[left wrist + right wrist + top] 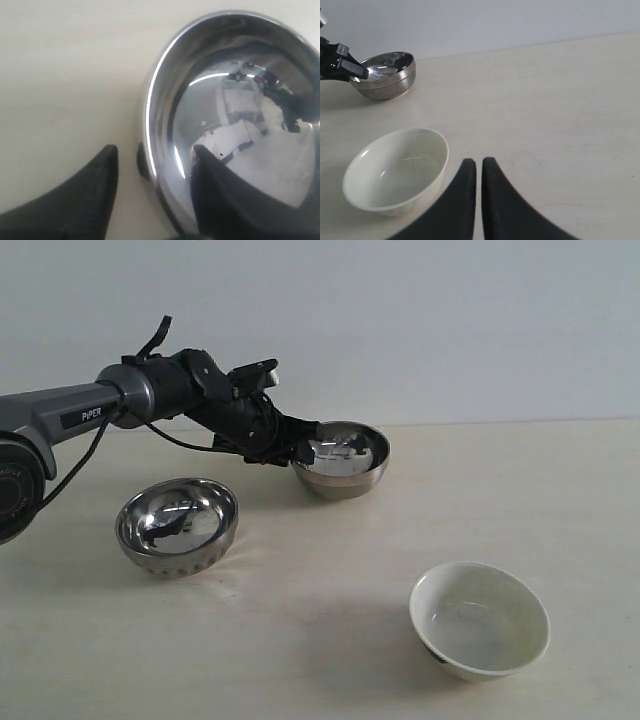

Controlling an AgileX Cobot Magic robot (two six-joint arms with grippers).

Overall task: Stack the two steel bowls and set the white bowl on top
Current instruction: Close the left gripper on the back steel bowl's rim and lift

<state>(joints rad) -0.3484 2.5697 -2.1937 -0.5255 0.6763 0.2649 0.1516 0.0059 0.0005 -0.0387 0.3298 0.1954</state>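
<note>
Ribbed steel bowl [178, 525] sits at the left of your bench [300, 660]. Your left claw [154, 150] is open, one finger inside and one outside the rim of the smooth steel bowl [342, 458]. The white bowl [480, 620] sits apart at the right. Your right claw [479, 167] is nearly closed and empty.

The bench [300, 650] is a pale cream surface with a faint, streaky grain running across it and a soft sheen that catches the room's light. It reaches from the near edge of the exterior view right back to a plain wall [460, 320], and the two meet in a straight, level line. The wall is a flat, unmarked grey-white, slightly cooler in tone than the bench. Soft grey shadows lie here and there on the bench top, dim and blurred at their edges.
</note>
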